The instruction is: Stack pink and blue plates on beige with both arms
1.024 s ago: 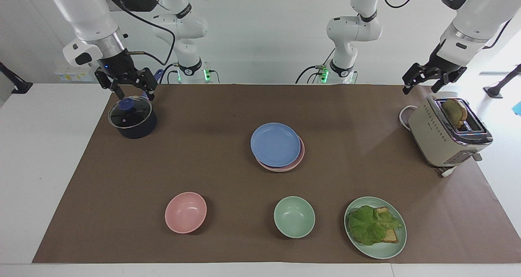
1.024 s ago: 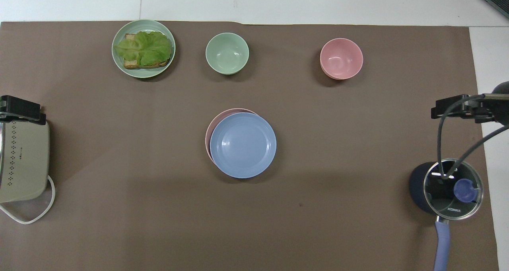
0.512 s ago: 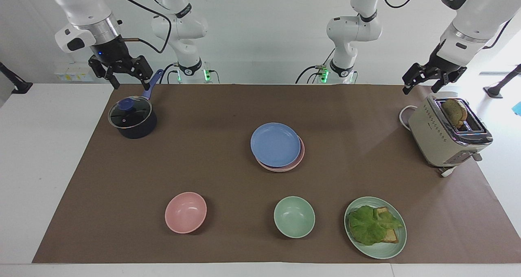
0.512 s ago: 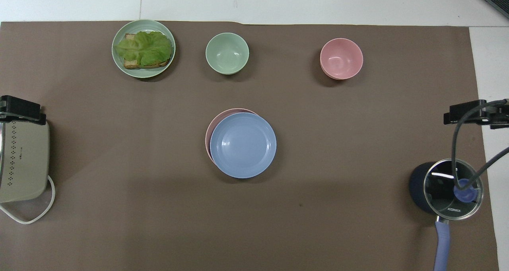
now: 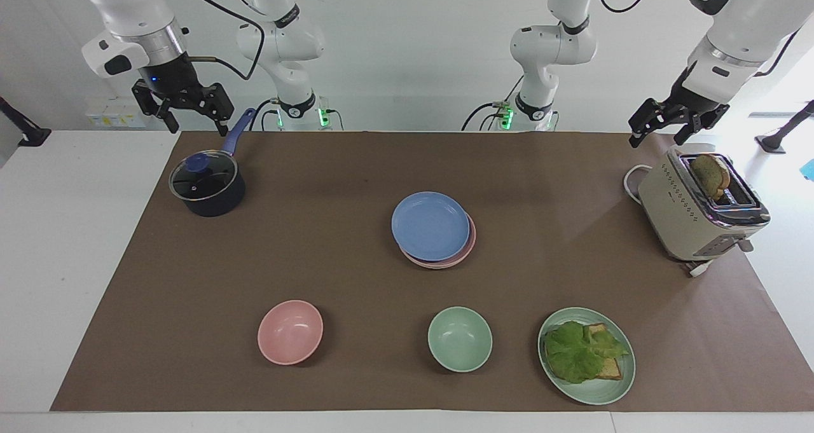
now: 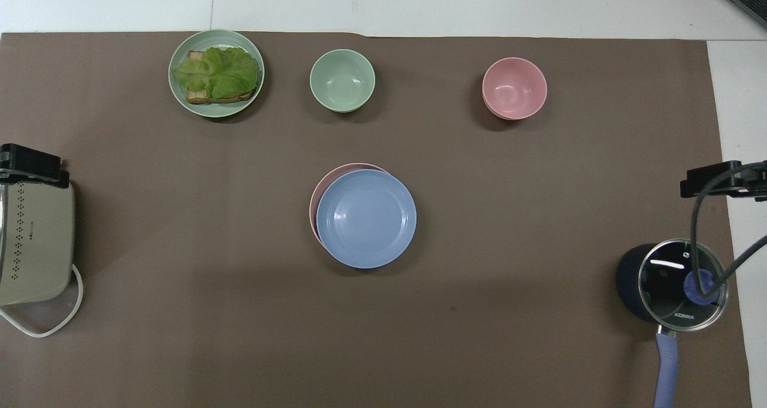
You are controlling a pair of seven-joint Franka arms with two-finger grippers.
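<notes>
Two white arms with rounded segments, black bands at the joints, silver wrist rings. Each ends in a black hand: right hand point(image 5: 189, 110), left hand point(image 5: 658, 128). Black cables trail; green lights glow at the bases.

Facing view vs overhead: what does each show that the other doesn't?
Facing only: most of both arms, open right gripper raised above the pot, open left gripper above the toaster, bread in its slot. Overhead only: the lettering on the pot's lid. Both: blue plate stacked on pink plate; the beige plate is not discernible under them.
</notes>
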